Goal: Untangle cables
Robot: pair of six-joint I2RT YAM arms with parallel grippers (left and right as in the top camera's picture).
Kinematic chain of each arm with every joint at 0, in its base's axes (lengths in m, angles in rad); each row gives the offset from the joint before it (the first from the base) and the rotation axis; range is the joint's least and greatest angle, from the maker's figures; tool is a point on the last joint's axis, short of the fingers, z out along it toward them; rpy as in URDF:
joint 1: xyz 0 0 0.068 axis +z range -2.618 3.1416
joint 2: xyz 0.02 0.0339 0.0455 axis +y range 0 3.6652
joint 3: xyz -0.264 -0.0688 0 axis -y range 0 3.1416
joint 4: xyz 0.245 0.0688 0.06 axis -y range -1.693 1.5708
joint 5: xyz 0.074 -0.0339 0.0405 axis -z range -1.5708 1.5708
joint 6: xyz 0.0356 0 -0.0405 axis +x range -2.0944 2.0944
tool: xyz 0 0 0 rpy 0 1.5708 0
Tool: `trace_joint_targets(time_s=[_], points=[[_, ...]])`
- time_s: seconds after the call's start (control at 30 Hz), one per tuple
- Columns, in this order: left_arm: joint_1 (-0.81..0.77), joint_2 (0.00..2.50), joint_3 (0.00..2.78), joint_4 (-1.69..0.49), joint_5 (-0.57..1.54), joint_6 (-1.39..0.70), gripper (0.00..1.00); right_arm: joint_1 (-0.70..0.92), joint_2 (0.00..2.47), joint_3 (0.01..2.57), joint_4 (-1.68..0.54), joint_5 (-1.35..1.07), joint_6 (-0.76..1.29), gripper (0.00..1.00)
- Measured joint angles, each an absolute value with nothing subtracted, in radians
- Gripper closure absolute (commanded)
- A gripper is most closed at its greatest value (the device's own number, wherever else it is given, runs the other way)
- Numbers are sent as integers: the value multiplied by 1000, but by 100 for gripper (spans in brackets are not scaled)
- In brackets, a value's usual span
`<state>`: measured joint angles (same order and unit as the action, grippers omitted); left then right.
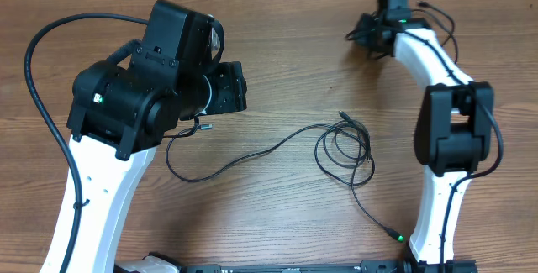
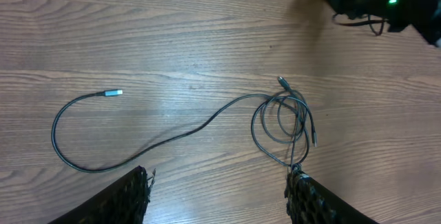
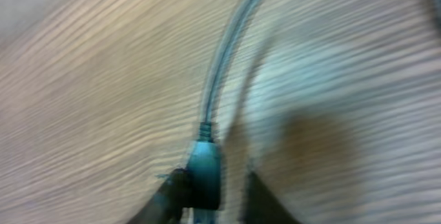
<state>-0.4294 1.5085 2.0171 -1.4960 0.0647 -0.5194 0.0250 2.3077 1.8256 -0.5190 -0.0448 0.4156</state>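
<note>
Cables [image 1: 345, 151]: a knot of loose loops lying flat on the tabletop [image 1: 277, 55], right of centre. Long cord [image 1: 252, 151] leaves the loops leftward, axis left-right, dips toward the near edge, then hooks up. Its silver plug [image 2: 114, 94] has the tip pointing right, toward the loops. Far plug [image 2: 281, 80] sits at the loops' far side, pointing far-left. Tail [image 1: 374, 214] runs near-right and ends beside the right arm's base.

Left pincer [image 2: 217, 182]: fingers wide apart, nothing between them, so released.

Right pincer [image 3: 219, 195]: far right, well apart from the loops; view blurred. Teal plug [image 3: 205, 172] stands between the fingers, against one, its cord running away from it. Cannot tell whether it is gripped.
</note>
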Motion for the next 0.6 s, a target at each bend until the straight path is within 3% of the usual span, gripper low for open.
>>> trace_joint_targets(time_s=[0.03, 0.6], points=[[-430, 1509, 2017, -1496, 65, -519, 34, 4, 2308, 1826, -518, -46, 413, 0], [-429, 1509, 2017, -1496, 65, -519, 36, -233, 2308, 1840, -719, -93, 414, 0]])
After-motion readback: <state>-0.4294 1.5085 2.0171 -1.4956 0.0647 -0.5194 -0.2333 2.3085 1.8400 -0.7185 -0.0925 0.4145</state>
